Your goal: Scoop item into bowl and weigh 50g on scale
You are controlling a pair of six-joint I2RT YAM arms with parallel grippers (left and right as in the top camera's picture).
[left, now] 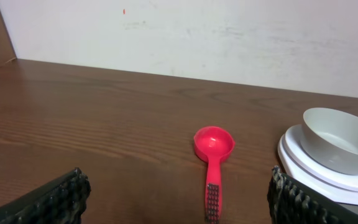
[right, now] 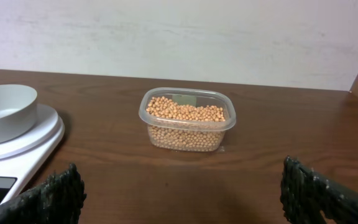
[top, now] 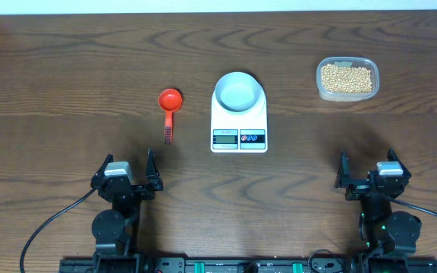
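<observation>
Here, the white scale sits in the middle of the brown desk. The pale bowl sits on top of it, and the bowl is empty. The little yellow beans are all in a clear tub, off to the right of the scale. A red scoop lies flat on the desk, left of the scale, with its handle pointing at the left hand. The left hand is spread wide and holds nothing. The right hand is spread wide too, and it faces the tub. Both hands are well apart from these things.
</observation>
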